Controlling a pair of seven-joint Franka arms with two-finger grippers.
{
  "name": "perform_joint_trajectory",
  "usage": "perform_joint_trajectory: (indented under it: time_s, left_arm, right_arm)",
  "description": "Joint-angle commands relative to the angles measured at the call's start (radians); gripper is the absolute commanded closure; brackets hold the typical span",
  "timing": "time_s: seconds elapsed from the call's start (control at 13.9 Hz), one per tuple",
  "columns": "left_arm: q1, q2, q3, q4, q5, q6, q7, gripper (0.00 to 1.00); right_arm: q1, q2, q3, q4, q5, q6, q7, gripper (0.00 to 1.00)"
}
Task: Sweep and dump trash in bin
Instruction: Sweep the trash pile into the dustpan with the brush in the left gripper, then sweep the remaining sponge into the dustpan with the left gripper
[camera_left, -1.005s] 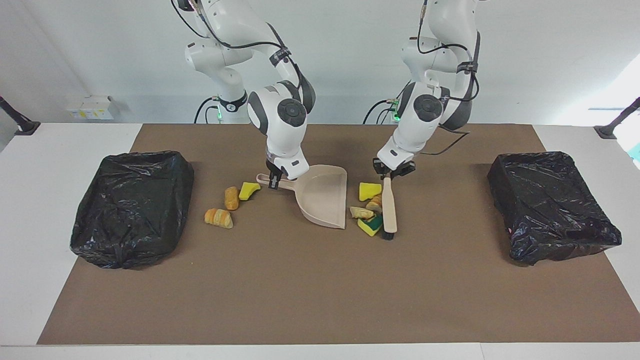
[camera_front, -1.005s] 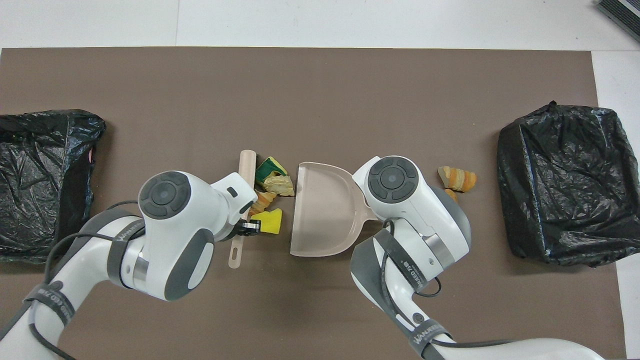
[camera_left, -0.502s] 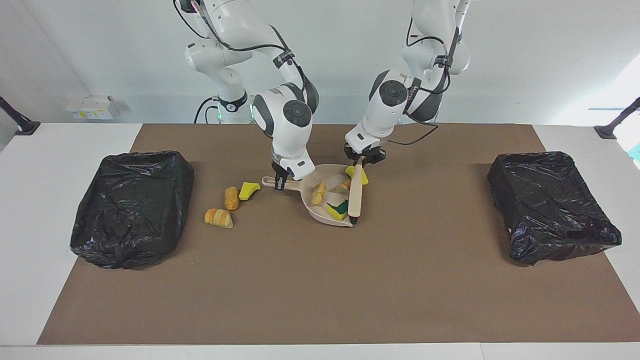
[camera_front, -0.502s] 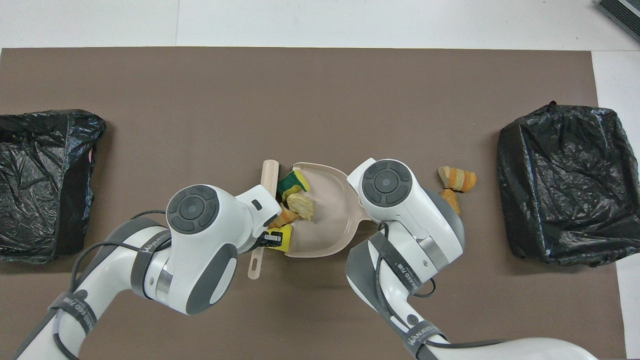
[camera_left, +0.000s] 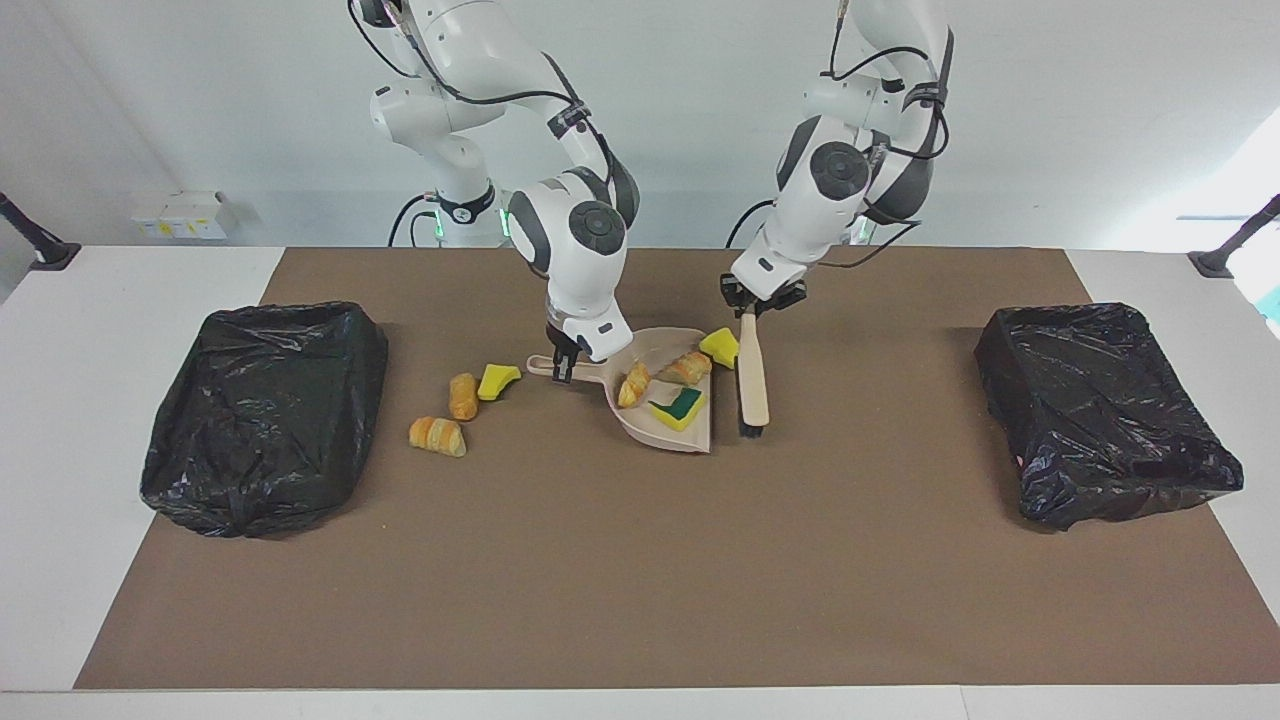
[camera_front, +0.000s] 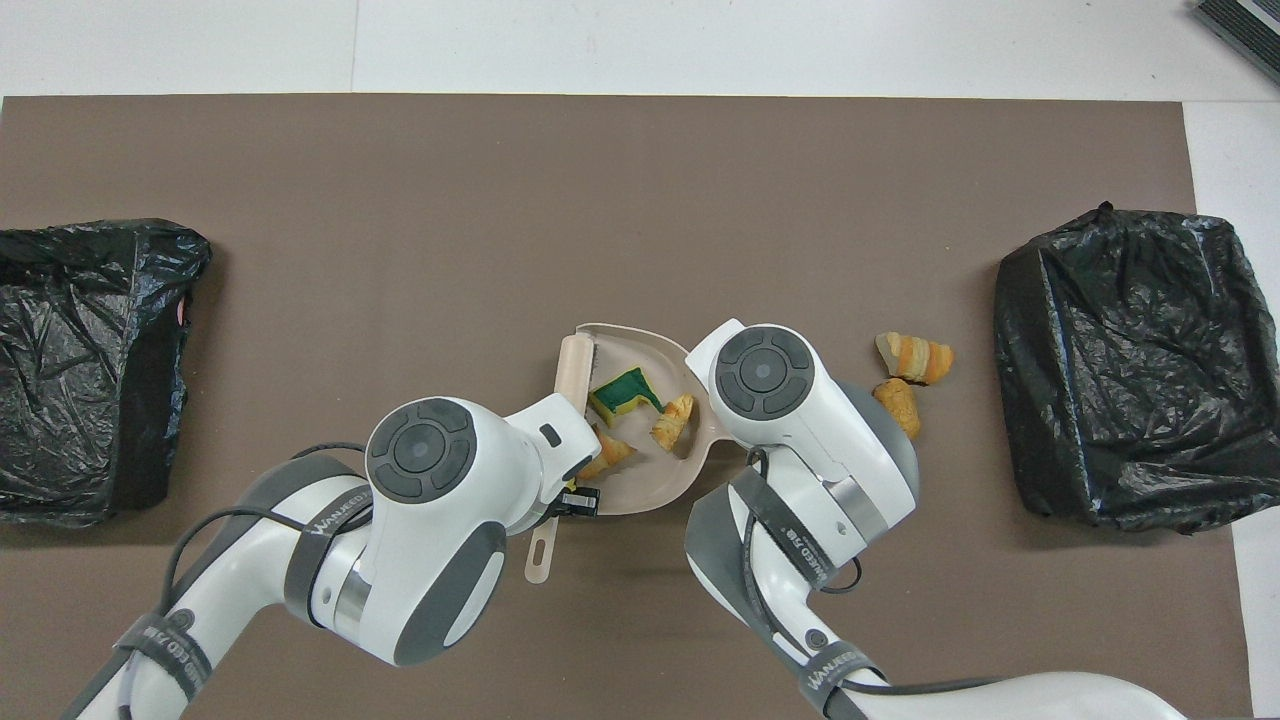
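Going across the facing view: a black-lined bin (camera_left: 262, 415) sits at the right arm's end of the counter (camera_left: 620, 560), nothing visible in it. Next to it, 3 scraps not yet swept: a striped bread chunk (camera_left: 437, 436), a 2nd bread chunk (camera_left: 463, 396) a bit nearer the robots, and a yellow sponge piece (camera_left: 497, 380) just beside that. Then the right hand (camera_left: 563, 365), closed on the handle of the beige dustpan (camera_left: 665, 432), which lies on the counter w/ its mouth toward the left arm's end. In the pan: 2 bread pieces (camera_left: 633, 384) and a green-and-yellow sponge (camera_left: 678, 408). A yellow sponge wedge (camera_left: 719, 346) rests at the pan's mouth corner nearest the robots; can't tell if it's fully in. Just beside the mouth, the left hand (camera_left: 757, 304) is closed on the handle of the beige brush (camera_left: 752, 380), bristle end down toward the counter. Last, a 2nd black-lined bin (camera_left: 1105, 410) at the left arm's end, also w/ nothing showing inside. Progress, my read: approx. half the sweeping is done, 3 pcs in the pan, 1 at its edge, 3 on the counter near the pan's handle end. Nothing dumped yet, so the remaining scraps and the tip into a bin are still to do.
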Motion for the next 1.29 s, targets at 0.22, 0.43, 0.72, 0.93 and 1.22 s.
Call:
perform_joint_trajectory:
  time_s: [0.22, 0.43, 0.72, 0.93, 1.22]
  left_arm:
    - [0.153, -0.06, -0.006, 0.001, -0.016, -0.188, -0.102, 1.0]
    - [0.147, -0.143, -0.008, -0.112, -0.016, -0.226, -0.185, 1.0]
    - [0.031, -0.181, -0.014, -0.243, -0.03, -0.125, -0.234, 1.0]
    - [-0.106, -0.175, -0.014, -0.271, -0.087, -0.045, -0.236, 1.0]
    - [-0.244, -0.134, -0.014, -0.272, -0.113, 0.09, -0.225, 1.0]
  right_arm:
    - [-0.001, 0.026, 0.004, 0.029, -0.085, -0.042, -0.027, 1.0]
    - [0.002, 0.023, 0.004, 0.052, -0.165, -0.14, -0.029, 1.0]
    - [0.004, 0.02, 0.006, 0.055, -0.194, -0.18, -0.024, 1.0]
    - [0.004, 0.02, 0.007, 0.046, -0.178, -0.148, -0.015, 1.0]
    - [0.015, 0.031, 0.015, 0.037, -0.17, -0.096, 0.02, 1.0]
